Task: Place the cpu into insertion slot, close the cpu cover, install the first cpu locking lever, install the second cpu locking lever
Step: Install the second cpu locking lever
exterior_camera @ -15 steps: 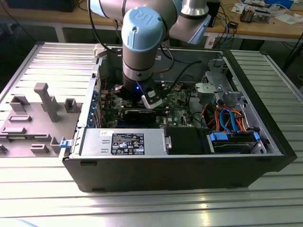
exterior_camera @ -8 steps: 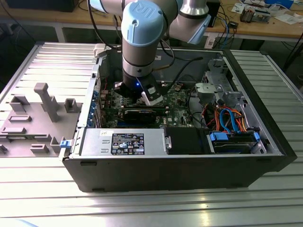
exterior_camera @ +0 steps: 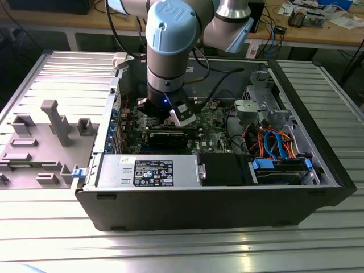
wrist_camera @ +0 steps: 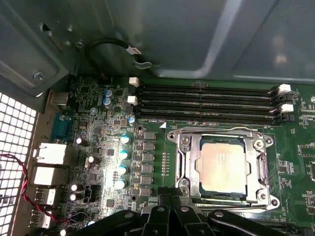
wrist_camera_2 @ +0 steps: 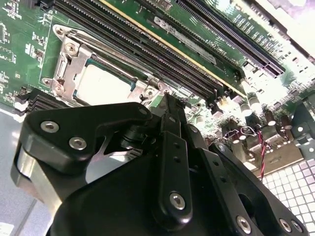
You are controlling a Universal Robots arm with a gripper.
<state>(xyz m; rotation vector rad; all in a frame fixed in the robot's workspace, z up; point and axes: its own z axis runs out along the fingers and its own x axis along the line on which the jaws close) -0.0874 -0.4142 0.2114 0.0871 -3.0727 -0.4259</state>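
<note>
The cpu (wrist_camera: pixel 222 169) (wrist_camera_2: pixel 103 84), a dull silver square, lies flat in the insertion slot, whose contacts it hides. The cpu cover (wrist_camera: pixel 189 160) (wrist_camera_2: pixel 69 61) lies down around the chip, framing it. A thin wire lever (wrist_camera: pixel 216 130) runs along the cover's edge by the memory slots. My gripper (wrist_camera: pixel 169 200) (wrist_camera_2: pixel 168 101) is shut, its black fingers pressed together with nothing visible between them, their tips just beside the edge of the cover. In the exterior view my gripper (exterior_camera: pixel 169 116) reaches down onto the green motherboard (exterior_camera: pixel 213 122) inside the open case.
Long black memory slots (wrist_camera: pixel 206 101) run beside the socket. A grey case wall (wrist_camera: pixel 197 34) rises behind them. Red and black wires (wrist_camera: pixel 19 182) hang near the rear ports. The power supply (exterior_camera: pixel 148 170) and a drive cage with blue and orange cables (exterior_camera: pixel 278 148) flank the board.
</note>
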